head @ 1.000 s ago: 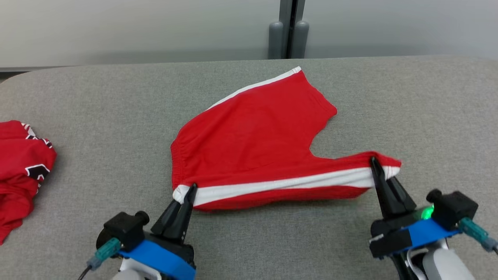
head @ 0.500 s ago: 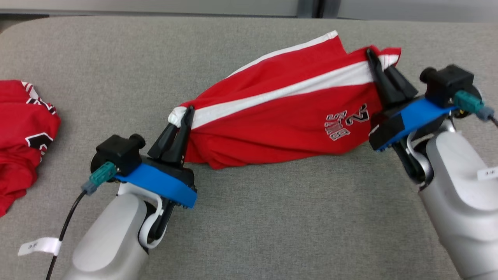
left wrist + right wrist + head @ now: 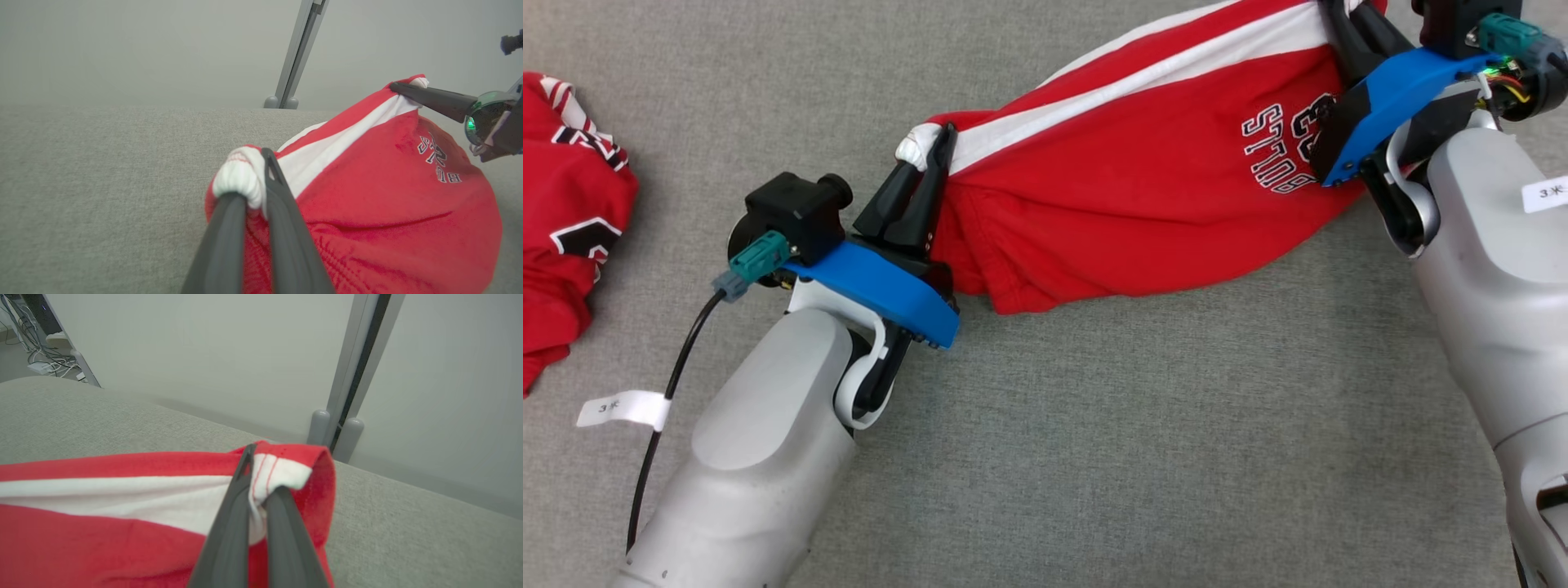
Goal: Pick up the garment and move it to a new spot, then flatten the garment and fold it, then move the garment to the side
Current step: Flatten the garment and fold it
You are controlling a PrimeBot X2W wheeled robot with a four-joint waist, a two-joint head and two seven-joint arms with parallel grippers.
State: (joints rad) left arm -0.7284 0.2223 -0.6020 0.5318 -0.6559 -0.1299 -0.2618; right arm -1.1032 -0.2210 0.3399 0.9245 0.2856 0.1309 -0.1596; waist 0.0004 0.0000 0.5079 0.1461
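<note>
Left gripper [image 3: 938,145] pinches the red shorts [image 3: 1127,212] at the white waistband corner, and the right gripper [image 3: 260,477] is clamped on the striped hem corner. The shorts hang between the 2, from centre toward 1 o'clock, above the grey table [image 3: 1094,457]. Likely the flattening step. Next: hold that edge taut and lower it evenly.

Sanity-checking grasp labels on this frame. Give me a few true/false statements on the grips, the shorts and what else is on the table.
1. The left gripper and the right gripper are each shut on an end of the red shorts' white stripe. True.
2. The shorts lie spread flat on the table. False: they are bunched and stretched between the two grippers.
3. A second red garment lies at the robot's left. True.
4. The printed lettering sits by the left gripper. False: it is by the right gripper.
</note>
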